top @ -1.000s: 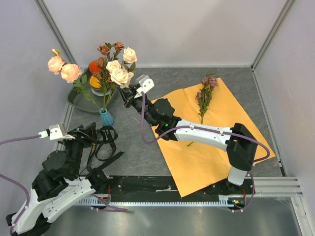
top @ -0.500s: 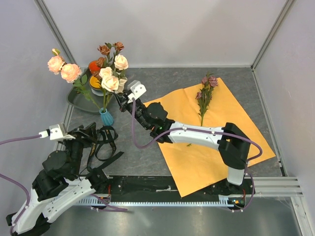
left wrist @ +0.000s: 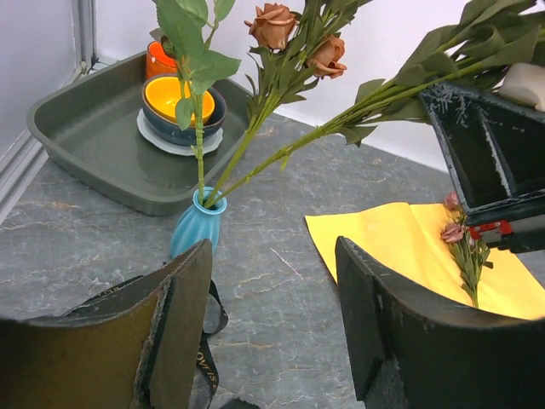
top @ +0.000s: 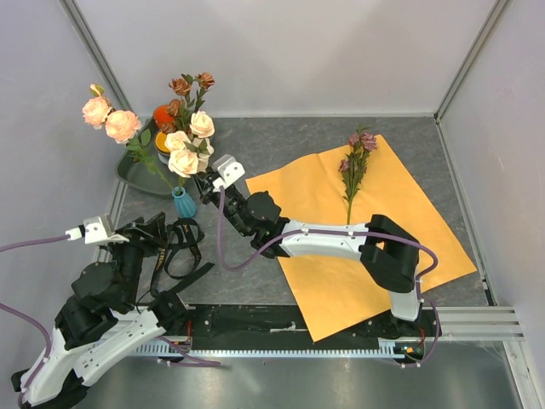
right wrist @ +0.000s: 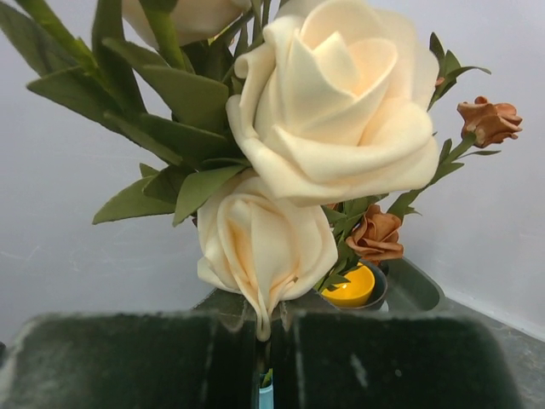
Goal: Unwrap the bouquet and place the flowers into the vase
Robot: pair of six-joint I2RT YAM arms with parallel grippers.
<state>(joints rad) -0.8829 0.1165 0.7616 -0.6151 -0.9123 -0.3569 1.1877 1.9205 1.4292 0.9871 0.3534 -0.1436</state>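
Observation:
The teal vase (top: 183,203) (left wrist: 196,227) stands left of centre and holds the peach-pink roses (top: 111,119) and the rust-brown roses (top: 189,84) (left wrist: 274,24). My right gripper (top: 204,181) (right wrist: 266,358) is shut on the stem of the cream-white roses (top: 184,153) (right wrist: 332,111), just above and right of the vase. That stem (left wrist: 341,128) slants down to the vase mouth. The mauve cluster (top: 354,164) (left wrist: 464,251) lies on the flat orange paper (top: 383,239). My left gripper (top: 155,232) (left wrist: 272,315) is open and empty, near the vase's front.
A dark green tray (top: 129,175) (left wrist: 85,145) with stacked orange and yellow bowls (left wrist: 179,100) sits behind the vase. The black ribbon (top: 180,243) lies loose on the table between the vase and my left arm. White walls enclose the table at the back and both sides.
My right gripper has carried the cream-white roses leftward from beside the paper to over the vase. The left arm has stayed still.

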